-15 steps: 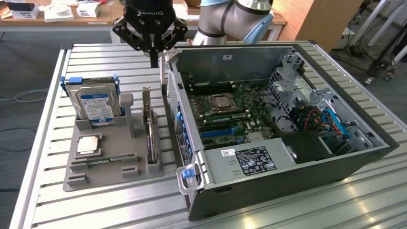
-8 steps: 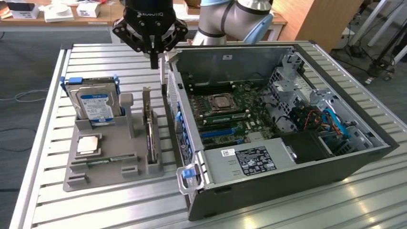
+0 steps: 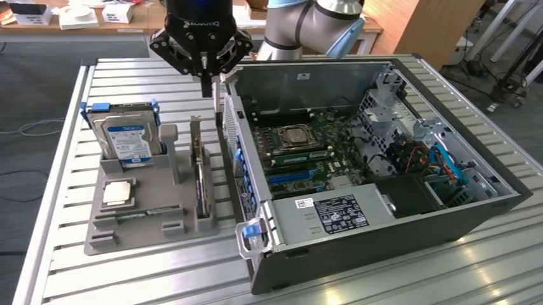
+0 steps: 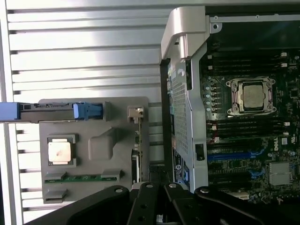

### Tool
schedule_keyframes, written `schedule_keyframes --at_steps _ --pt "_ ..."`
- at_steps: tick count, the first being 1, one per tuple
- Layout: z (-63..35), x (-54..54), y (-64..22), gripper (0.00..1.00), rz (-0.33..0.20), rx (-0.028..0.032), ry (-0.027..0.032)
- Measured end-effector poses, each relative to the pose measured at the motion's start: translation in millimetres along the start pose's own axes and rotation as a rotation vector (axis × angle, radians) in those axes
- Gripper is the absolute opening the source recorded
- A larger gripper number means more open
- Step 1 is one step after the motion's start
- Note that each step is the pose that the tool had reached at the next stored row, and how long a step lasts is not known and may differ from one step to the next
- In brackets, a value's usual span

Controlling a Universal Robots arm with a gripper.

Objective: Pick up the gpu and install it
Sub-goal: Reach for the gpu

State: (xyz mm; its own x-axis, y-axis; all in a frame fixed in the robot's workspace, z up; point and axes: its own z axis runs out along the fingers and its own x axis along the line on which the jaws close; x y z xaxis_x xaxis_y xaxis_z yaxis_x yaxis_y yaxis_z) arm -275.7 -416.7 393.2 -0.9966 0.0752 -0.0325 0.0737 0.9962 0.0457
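Closest to the exterior camera is the big dark-grey tower PC case (image 3: 365,244), lying open on its side with the green motherboard (image 3: 309,155) showing. Your black two-finger claw (image 3: 206,86) hangs near the far end of the case wall on the exterior view's left, fingers pinched together with nothing between them. The thin dark flat gpu card with the silvery metal edge (image 3: 199,171) stands on edge in the grey plastic parts holder (image 3: 136,232), just beside the case and well below the claw. My take: spread the fingers before you drop, square them across the card's top edge around mid-length, and come straight down so they straddle it. Steer clear of the silver blue-labelled hard drive (image 3: 127,140) in the same holder.
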Motion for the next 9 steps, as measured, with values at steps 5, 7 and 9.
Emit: schedule_keyframes --at_steps 5,7,9 --pt "-0.4 -0.5 -10.3 0.11 0.0 -0.0001 0.0" --pt "-0.6 -0.7 -14.8 0.11 0.0 -0.0001 0.0" --pt "-0.8 -0.8 -18.9 0.11 0.0 0.0 0.0"
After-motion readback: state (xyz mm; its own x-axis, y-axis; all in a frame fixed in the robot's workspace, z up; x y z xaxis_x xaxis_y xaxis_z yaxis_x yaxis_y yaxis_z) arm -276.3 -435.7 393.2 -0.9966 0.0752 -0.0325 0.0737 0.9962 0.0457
